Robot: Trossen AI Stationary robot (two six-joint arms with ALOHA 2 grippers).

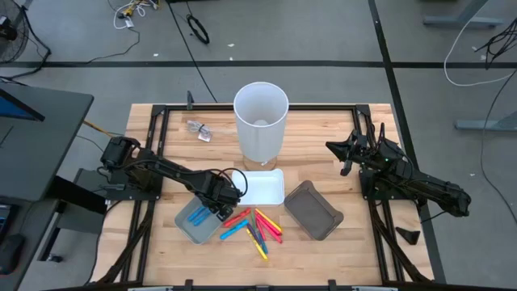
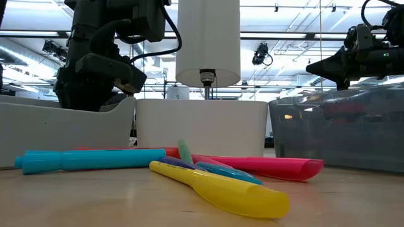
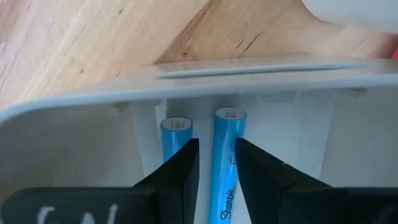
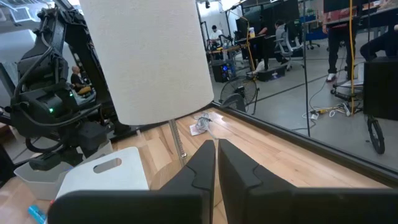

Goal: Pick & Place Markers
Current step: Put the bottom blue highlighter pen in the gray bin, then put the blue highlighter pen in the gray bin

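Observation:
Several markers (image 1: 254, 226) in blue, pink, yellow and green lie loose on the wood near the table's near edge; in the low view they are the blue (image 2: 82, 159), pink (image 2: 265, 166) and yellow (image 2: 221, 188) ones. Two blue markers (image 1: 198, 217) lie in the light grey tray (image 1: 184, 229). My left gripper (image 1: 216, 207) reaches down into this tray, open. Its fingers (image 3: 186, 168) stand either side of one blue marker (image 3: 224, 155), and the other blue marker (image 3: 176, 132) lies beside it. My right gripper (image 1: 329, 146) waits shut over the table's right side.
A white tray (image 1: 263, 187) sits in the middle of the table, with a dark grey tray (image 1: 313, 210) to its right. A tall white cylinder (image 1: 260, 121) stands behind them. A small clear wrapper (image 1: 199, 129) lies far left. Bare wood shows along the near edge.

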